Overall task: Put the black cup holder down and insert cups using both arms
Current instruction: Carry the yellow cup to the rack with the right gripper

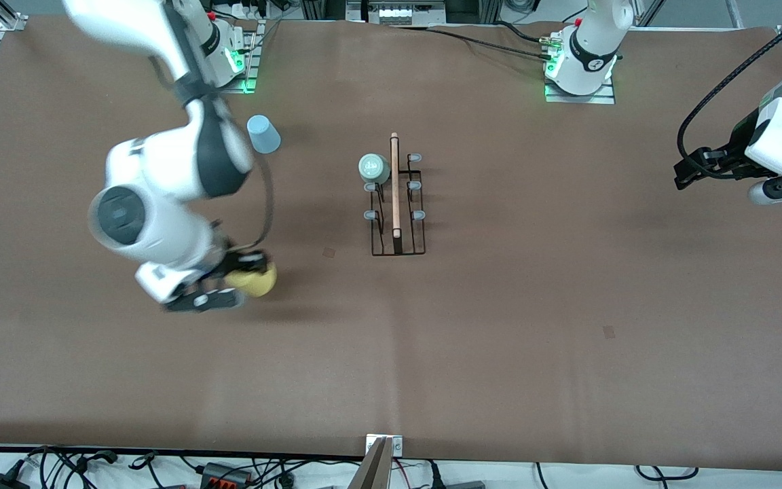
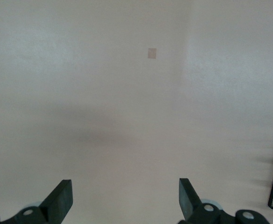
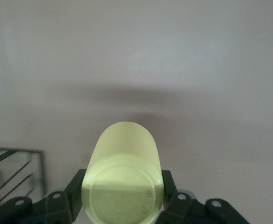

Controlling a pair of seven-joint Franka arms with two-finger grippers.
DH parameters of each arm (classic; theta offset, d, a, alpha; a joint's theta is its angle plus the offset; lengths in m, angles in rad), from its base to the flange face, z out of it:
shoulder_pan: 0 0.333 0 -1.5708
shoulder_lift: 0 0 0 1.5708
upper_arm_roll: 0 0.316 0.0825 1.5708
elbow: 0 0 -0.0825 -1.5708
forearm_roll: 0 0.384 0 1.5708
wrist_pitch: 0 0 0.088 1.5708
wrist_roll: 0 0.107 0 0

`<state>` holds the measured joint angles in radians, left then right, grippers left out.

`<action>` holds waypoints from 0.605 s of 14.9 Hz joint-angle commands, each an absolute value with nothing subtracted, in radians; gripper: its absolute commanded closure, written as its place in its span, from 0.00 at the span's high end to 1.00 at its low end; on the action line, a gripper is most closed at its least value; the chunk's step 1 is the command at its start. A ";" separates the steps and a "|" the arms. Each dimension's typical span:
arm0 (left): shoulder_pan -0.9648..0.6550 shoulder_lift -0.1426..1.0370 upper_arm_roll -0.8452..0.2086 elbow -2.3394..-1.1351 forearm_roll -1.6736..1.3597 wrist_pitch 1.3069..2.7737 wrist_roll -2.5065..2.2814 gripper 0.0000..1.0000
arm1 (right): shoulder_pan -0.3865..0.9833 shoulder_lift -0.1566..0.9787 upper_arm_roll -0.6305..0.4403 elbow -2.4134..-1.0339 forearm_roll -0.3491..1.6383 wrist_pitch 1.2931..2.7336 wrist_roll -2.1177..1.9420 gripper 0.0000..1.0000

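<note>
Sitting snug between the right gripper [image 3: 122, 198] jaws, the yellow cup [image 3: 122, 182] is clamped and up over the table toward the right arm's end; the left gripper [image 2: 125, 200] waits wide open, holding nothing
</note>
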<state>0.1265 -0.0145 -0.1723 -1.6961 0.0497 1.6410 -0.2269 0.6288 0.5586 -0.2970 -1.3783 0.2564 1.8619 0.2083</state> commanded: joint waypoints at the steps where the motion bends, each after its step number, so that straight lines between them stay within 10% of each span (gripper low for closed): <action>1: 0.132 -0.015 -0.173 -1.681 0.026 1.618 -0.215 1.00 | 0.738 0.537 -0.307 -1.401 0.265 1.835 0.294 0.27; 9: 0.138 -0.015 -0.170 -1.681 0.000 1.618 -0.213 1.00 | 0.923 0.551 -0.307 -1.401 0.261 1.861 0.497 0.27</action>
<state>0.1312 -0.0145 -0.1702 -1.6961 0.0178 1.6368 -0.2269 0.8994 0.5564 -0.2974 -1.3831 0.2558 1.8493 0.4717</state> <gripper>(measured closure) 0.000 0.322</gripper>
